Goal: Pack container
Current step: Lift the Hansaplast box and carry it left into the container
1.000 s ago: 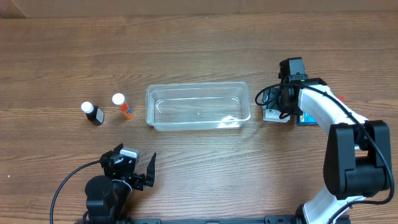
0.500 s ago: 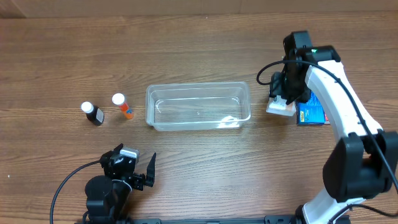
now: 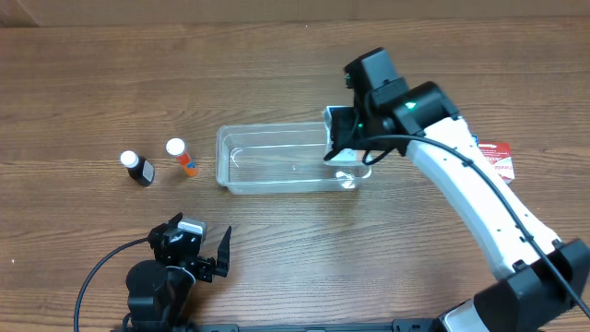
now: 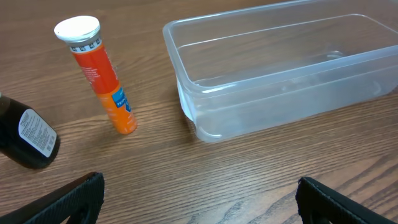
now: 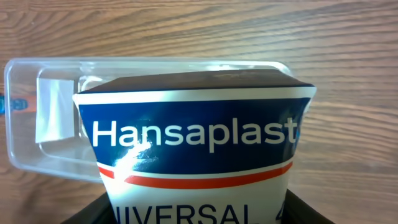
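Clear plastic container (image 3: 267,159) in the middle of the counter (image 3: 295,55), a plaster box now held over its right end.
A second ago the right arm (image 3: 452,184) was low by the counter's right edge, with the right jaws at the blue-and-white Hansaplast box (image 5: 199,155). It has since lifted the box and swung left, and the right jaws grip it just above the tub's right end. By the look of it, a first item is ready to be lowered in and released. The tub looks empty and has not shifted. The left jaws sit wide apart near the front-left edge. An orange tube (image 3: 182,157) and a dark bottle (image 3: 138,168) wait toward the left edge.
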### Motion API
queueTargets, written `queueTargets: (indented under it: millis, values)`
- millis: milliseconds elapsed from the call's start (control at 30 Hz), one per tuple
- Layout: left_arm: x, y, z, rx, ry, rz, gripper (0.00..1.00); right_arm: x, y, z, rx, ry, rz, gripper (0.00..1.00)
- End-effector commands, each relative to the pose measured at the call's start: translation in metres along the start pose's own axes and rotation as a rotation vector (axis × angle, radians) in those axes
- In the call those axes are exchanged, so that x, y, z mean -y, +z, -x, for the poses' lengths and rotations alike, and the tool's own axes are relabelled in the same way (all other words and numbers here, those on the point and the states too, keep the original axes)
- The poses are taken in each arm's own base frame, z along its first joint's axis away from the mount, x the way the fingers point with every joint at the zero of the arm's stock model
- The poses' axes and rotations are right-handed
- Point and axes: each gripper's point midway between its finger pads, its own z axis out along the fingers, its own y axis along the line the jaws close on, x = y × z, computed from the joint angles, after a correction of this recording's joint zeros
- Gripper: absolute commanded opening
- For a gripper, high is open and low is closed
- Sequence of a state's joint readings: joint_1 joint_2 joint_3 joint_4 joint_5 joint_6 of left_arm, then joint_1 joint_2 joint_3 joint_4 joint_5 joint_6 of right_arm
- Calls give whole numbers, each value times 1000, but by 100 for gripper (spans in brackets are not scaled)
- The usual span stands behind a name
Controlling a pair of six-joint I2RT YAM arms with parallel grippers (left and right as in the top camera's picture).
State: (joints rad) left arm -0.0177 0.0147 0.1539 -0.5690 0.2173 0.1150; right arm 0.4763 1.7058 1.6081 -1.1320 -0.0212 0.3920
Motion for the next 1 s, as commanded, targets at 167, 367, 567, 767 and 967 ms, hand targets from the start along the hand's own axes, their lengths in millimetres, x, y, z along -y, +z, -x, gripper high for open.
queueTargets:
  millis: [167,367,567,767,967]
  values:
    - [0,-1,0,5,18,-4,100,16,64,-1,-79,61,-105,59]
    - [0,-1,0,5,18,-4,100,27,103,-20,-163,62,-150,59]
    - [0,-1,0,5,18,-4,100,33,108,-21,-167,59,-181,61]
    - [0,-1,0,5,18,-4,100,35,107,-25,-185,59,-190,64]
    - [0,-1,0,5,17,-4,100,35,106,-30,-207,-3,-193,71]
